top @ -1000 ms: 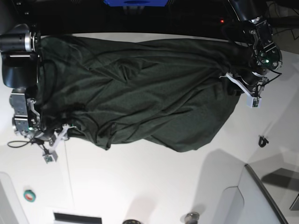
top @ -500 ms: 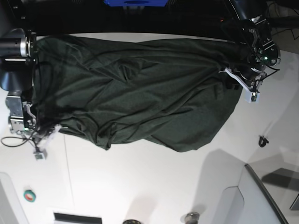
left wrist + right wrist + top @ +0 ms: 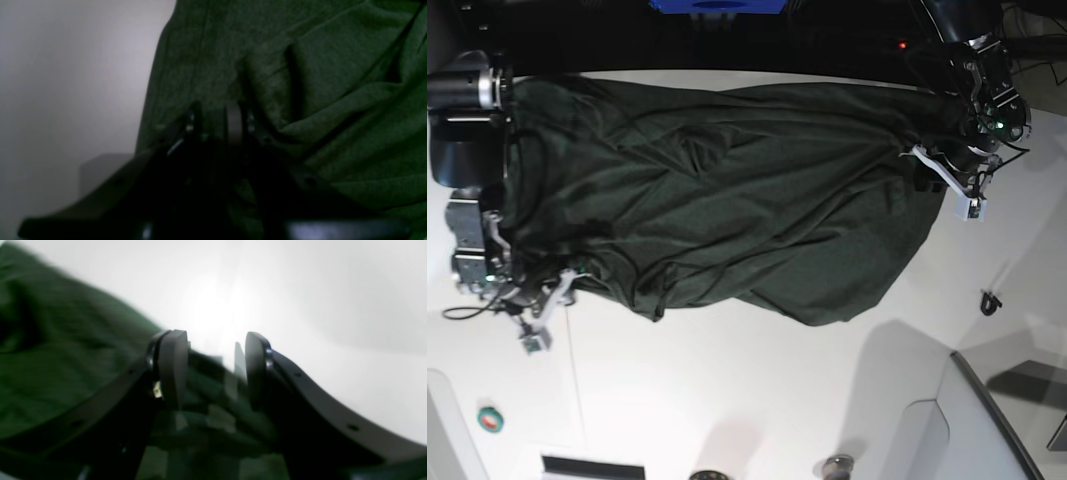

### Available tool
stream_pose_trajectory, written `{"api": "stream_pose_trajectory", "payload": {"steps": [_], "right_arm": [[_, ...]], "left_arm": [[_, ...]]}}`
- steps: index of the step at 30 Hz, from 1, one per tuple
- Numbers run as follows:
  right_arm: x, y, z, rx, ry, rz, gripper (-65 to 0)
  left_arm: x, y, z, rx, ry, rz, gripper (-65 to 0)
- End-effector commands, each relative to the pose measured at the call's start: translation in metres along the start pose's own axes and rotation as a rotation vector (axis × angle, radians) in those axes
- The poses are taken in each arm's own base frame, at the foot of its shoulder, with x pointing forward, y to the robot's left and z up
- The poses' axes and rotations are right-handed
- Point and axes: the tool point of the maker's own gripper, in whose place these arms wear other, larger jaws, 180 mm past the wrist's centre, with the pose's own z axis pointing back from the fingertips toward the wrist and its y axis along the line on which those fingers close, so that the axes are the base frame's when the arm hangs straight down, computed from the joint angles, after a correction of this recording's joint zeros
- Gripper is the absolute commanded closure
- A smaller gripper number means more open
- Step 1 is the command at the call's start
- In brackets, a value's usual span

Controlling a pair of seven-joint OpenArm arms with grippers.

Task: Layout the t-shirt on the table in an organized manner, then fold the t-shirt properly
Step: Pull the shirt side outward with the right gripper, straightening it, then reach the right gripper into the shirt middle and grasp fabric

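My right gripper (image 3: 539,305), at the left of the base view, has swung back toward the near side and a little rightward from where it sat half a second ago, ending close to its spot of a second ago. The t-shirt (image 3: 727,200) corner beside it has stayed where it was, the hem there unmoved too. In the wrist view its jaws stand apart over the cloth edge and the table (image 3: 300,290). My left gripper (image 3: 947,180) has barely nudged toward the far side.
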Motion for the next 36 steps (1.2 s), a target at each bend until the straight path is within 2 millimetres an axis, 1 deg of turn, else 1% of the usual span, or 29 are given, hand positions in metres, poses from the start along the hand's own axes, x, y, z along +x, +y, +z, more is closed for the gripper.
{"api": "stream_pose_trajectory", "payload": {"steps": [1, 3, 5, 7, 8, 10, 13, 14, 16, 17, 19, 21, 22, 24, 26, 28, 29, 31, 34, 36], "right_arm": [[0.019, -0.013, 0.005, -0.019, -0.044, 0.009, -26.9], [0.007, -0.012, 0.0, -0.011, -0.011, -0.006, -26.9], [0.002, -0.011, -0.003, -0.006, 0.01, -0.02, -26.9], [-0.003, -0.006, -0.008, 0.008, 0.03, -0.034, -26.9], [-0.004, -0.005, -0.009, 0.01, 0.032, -0.034, -25.8], [-0.001, -0.006, -0.009, 0.009, 0.014, -0.037, -19.4], [0.003, -0.008, -0.008, 0.006, -0.007, -0.041, -3.5], [0.003, -0.008, -0.008, 0.005, -0.009, -0.042, 0.0], [0.007, -0.014, -0.007, -0.023, -0.017, -0.053, -1.2], [0.012, -0.018, -0.007, -0.039, -0.025, -0.059, -1.4], [0.014, -0.037, -0.002, -0.097, -0.028, -0.077, -0.9], [0.015, -0.051, 0.001, -0.146, -0.032, -0.094, -0.9], [0.02, -0.055, 0.003, -0.161, -0.04, -0.099, -0.9], [0.023, -0.062, 0.004, -0.194, -0.046, -0.116, -0.9], [0.028, -0.08, 0.011, -0.242, -0.089, -0.168, -0.9], [0.033, -0.091, 0.016, -0.27, -0.14, -0.211, -0.9], [0.035, -0.097, 0.019, -0.288, -0.16, -0.232, -0.9], [0.036, -0.108, 0.023, -0.324, -0.185, -0.269, -0.9], [0.035, -0.12, 0.028, -0.376, -0.202, -0.311, -0.9], [0.034, -0.128, 0.032, -0.411, -0.216, -0.334, -1.2]], "left_arm": [[0.018, 0.006, 0.004, 0.008, -0.05, -0.015, -10.4], [0.018, 0.006, 0.004, 0.008, -0.05, -0.015, -10.4], [0.017, 0.006, 0.004, 0.008, -0.05, -0.015, -10.4], [0.018, 0.006, 0.004, 0.008, -0.051, -0.015, -10.4], [0.018, 0.006, 0.004, 0.008, -0.051, -0.015, -10.4], [0.019, 0.006, 0.003, 0.007, -0.052, -0.014, -10.4], [0.017, 0.006, 0.003, 0.006, -0.048, -0.011, -10.4], [0.015, 0.006, 0.003, 0.006, -0.045, -0.011, -10.4], [0.015, 0.006, 0.003, 0.007, -0.045, -0.01, -10.4], [0.015, 0.006, 0.003, 0.007, -0.045, -0.01, -10.4], [0.01, 0.011, 0.006, 0.016, -0.032, -0.018, -10.4], [0.009, 0.013, 0.007, 0.019, -0.029, -0.021, -10.4], [0.009, 0.013, 0.007, 0.02, -0.027, -0.022, -10.4], [0.008, 0.013, 0.008, 0.02, -0.026, -0.022, -10.4], [0.008, 0.014, 0.008, 0.021, -0.026, -0.023, -10.4], [0.007, 0.014, 0.008, 0.021, -0.024, -0.023, -10.4], [0.002, 0.014, 0.009, 0.021, -0.015, -0.023, -10.4], [-0.002, 0.014, 0.01, 0.021, -0.006, -0.022, -10.4], [-0.004, 0.014, 0.01, 0.021, -0.003, -0.022, -10.4], [-0.008, 0.019, 0.014, 0.034, 0.001, -0.011, -10.4]]}}
